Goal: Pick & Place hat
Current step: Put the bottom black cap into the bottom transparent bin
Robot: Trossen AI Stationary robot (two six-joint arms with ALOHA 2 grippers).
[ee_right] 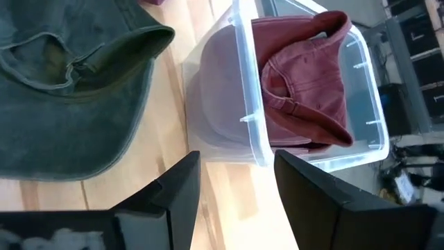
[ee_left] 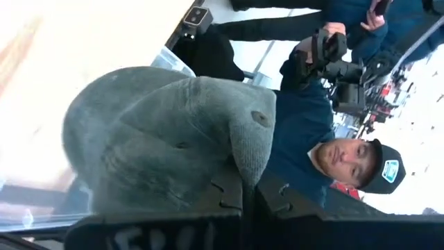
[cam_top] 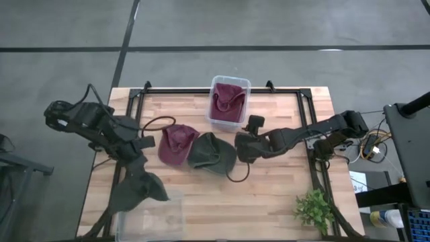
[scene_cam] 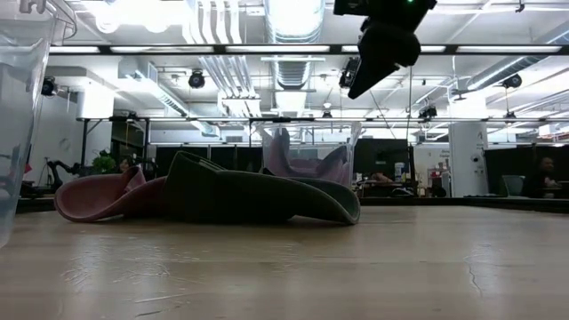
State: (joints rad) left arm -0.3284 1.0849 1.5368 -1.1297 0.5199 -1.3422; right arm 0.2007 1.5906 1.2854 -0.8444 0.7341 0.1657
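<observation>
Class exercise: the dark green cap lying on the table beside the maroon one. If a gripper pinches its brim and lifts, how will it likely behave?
The green cap looks like soft washed cotton, its crown slumped flat, so it would probably sag and dangle. It likely weighs little. Its edge overlaps the maroon cap, so lifting might drag that one slightly.

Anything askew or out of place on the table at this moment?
Nothing is spilled or damaged. The maroon cap and green cap lie overlapped mid-table, not binned. The left end effector holds a grey-green hat above the near clear bin; the right end effector hovers open beside the green cap.
</observation>
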